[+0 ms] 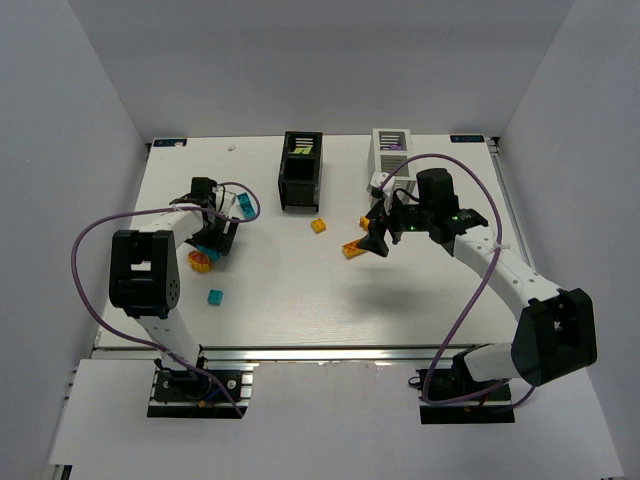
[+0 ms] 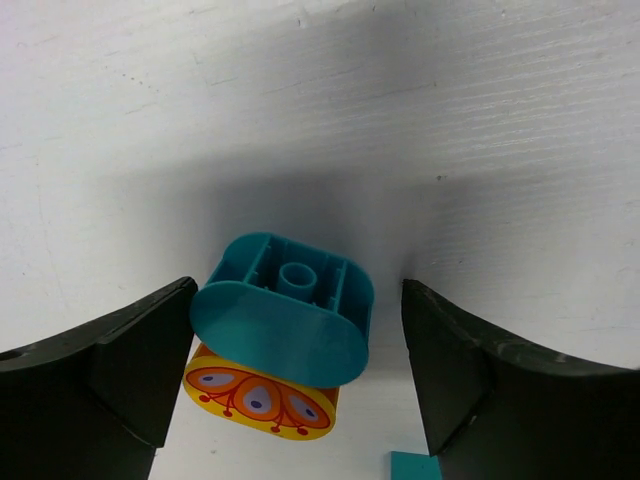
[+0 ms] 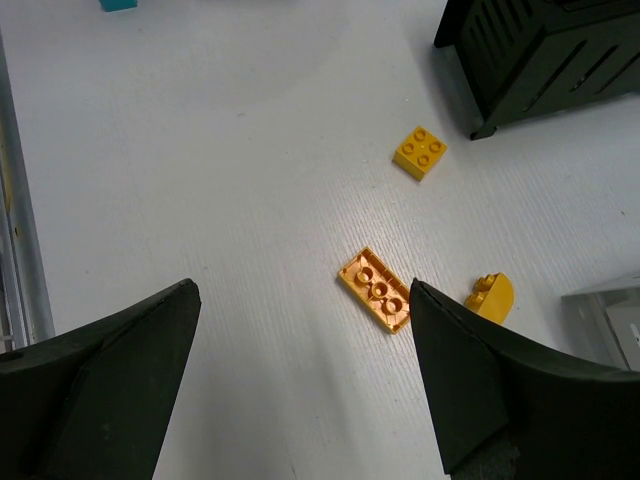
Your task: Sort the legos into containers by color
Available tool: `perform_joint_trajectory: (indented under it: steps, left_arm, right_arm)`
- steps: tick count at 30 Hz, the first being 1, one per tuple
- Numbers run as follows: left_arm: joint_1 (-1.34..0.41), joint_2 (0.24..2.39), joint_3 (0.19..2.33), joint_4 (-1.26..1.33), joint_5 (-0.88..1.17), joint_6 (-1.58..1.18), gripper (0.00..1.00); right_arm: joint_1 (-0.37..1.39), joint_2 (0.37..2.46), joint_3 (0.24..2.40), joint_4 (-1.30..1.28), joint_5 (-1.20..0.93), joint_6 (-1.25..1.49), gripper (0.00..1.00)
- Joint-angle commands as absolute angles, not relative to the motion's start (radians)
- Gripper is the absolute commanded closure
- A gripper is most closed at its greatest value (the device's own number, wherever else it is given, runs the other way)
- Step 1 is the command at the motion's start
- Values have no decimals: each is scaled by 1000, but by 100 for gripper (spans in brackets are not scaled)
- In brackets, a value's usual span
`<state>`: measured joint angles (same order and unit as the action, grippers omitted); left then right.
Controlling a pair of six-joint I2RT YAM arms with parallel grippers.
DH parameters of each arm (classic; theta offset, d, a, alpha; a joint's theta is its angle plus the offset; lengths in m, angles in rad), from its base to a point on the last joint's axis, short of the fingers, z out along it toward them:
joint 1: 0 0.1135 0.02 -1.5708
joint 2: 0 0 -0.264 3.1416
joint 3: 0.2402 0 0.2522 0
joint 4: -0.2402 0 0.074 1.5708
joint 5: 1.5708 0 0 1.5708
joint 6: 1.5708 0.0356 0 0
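My left gripper (image 1: pixel 212 243) is open and low over the table. In the left wrist view its fingers (image 2: pixel 130 370) stand either side of a teal rounded lego (image 2: pixel 285 310) lying on its side, with a gap to the right finger. A yellow-orange printed lego (image 2: pixel 260 400) lies against it, also seen from above (image 1: pixel 200 262). My right gripper (image 1: pixel 378 237) is open and empty above an upside-down orange plate lego (image 3: pixel 377 290). A yellow square lego (image 3: pixel 421 152) and a yellow rounded lego (image 3: pixel 490 297) lie near. The black box (image 1: pixel 300 170) and white box (image 1: pixel 390 150) stand at the back.
A cyan lego (image 1: pixel 215 297) lies near the left arm, another (image 1: pixel 243 207) behind the left gripper. The yellow square lego (image 1: pixel 319 226) lies in front of the black box (image 3: pixel 540 50). The white box's corner (image 3: pixel 610 320) is close to my right fingers.
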<state>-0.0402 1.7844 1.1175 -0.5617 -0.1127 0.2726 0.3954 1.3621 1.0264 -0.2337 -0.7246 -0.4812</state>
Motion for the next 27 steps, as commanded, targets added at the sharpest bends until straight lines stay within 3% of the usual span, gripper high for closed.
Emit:
perform_joint_trajectory:
  steps: [1, 7, 16, 27]
  left_arm:
    - [-34, 1796, 1156, -545, -77, 276, 10]
    - [-34, 1795, 1158, -542, -83, 256, 17]
    - [-34, 1778, 1146, -592, -106, 288, 9]
    - [-32, 1747, 1112, -624, -110, 269, 13]
  right_arm:
    - [388, 1342, 1046, -229, -723, -480, 11]
    - [388, 1338, 1048, -230, -718, -480, 11]
    - [387, 1333, 1039, -230, -721, -482, 11]
    - [388, 1324, 1046, -233, -718, -477, 11]
